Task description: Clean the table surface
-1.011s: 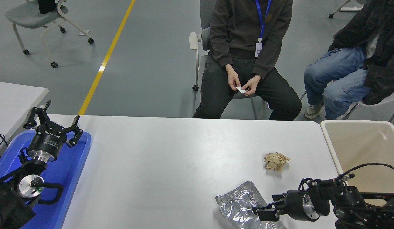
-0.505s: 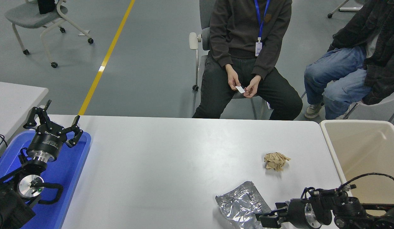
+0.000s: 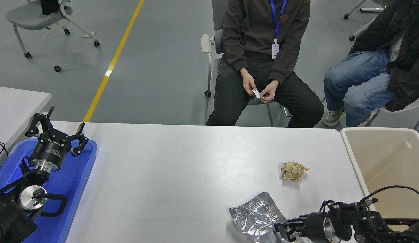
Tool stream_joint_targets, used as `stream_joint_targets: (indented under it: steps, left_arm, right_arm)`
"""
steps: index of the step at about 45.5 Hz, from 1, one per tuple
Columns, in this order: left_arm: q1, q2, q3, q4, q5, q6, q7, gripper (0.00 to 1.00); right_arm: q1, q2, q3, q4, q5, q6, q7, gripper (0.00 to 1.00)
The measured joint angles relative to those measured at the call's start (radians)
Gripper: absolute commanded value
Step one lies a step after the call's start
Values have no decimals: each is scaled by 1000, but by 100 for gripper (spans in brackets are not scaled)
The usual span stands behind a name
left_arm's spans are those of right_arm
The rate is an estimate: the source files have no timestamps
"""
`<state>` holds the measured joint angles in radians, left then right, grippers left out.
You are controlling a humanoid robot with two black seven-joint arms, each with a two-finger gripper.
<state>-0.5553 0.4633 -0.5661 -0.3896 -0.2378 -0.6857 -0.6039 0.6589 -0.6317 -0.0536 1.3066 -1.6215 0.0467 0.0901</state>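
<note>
Head view: right gripper (image 3: 286, 230) is working low at the near right edge of the table surface (image 3: 182, 168), its tip lying at the edge of the foil wrapper (image 3: 255, 217).
Right jaws: spread a little around the wrapper's near right edge; whether they are pinching it, cannot tell.
Right arm pose: tilted steeply downward, wrist pointing left across the surface, cable looping above it.
Left gripper (image 3: 55, 130): parked over the blue tray (image 3: 79, 175) at the lower left, jaws splayed wide, holding nothing.
Litter: crumpled foil wrapper near the front edge; crumpled brown paper (image 3: 293, 170) lying apart from it, farther back.
Bin (image 3: 351, 148): beige, just beside the surface's right end.
Step in hand, judged: taking up the wrapper for the bin.
Doing it well: jaws should be closing on a raised fold, since flat foil is likely to slide; lifting clear before swinging right.
Bystanders: two people (image 3: 263, 50) sitting beyond the far edge.
</note>
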Motion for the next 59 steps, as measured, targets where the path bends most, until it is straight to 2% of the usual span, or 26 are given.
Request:
stream_joint_targets:
  steps: [28, 59]
  left_arm:
    - [0, 0, 0, 0, 0, 0, 0, 100]
    - [0, 0, 0, 0, 0, 0, 0, 100]
  right_arm:
    - [66, -83, 16, 43, 51, 60, 4, 0]
    - [351, -414, 12, 278, 226, 246, 4, 0]
